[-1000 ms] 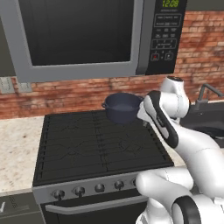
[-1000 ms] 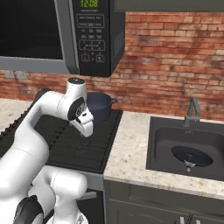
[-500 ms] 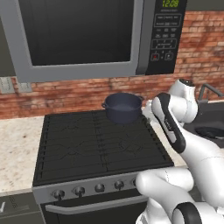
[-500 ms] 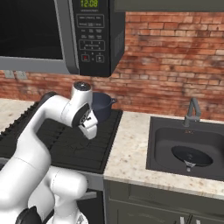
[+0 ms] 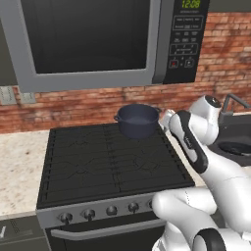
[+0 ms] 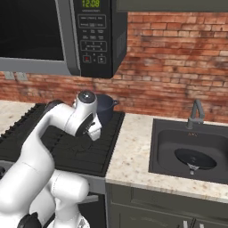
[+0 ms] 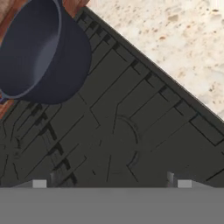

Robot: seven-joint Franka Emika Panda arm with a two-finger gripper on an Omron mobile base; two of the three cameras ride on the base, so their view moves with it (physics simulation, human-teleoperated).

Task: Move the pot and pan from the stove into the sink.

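The deep dark blue-grey pot (image 5: 137, 120) stands upright on the back right burner of the black stove (image 5: 98, 166). In the right base view the pot (image 6: 107, 109) is partly hidden behind my arm. My gripper (image 6: 95, 134) hangs open over the stove's right side, in front of the pot and apart from it. In the hand view the fingertips (image 7: 39, 184) stand wide apart with bare grate (image 7: 131, 131) between them, around the gripper (image 7: 111, 184), and the pot (image 7: 39, 52) lies at the upper left. A shallow dark round pan (image 6: 195, 158) lies in the sink (image 6: 162, 147).
A beige speckled counter (image 6: 133, 151) separates stove and sink. The grey faucet (image 6: 195, 113) rises behind the basin. A microwave (image 5: 88, 39) hangs low over the stove, with a brick wall (image 6: 178, 62) behind. More counter (image 5: 19, 166) lies left of the stove.
My arm has swung a little to the right and lower over the stove's right side. The jaws have stayed open. The pot and the pan have not moved.
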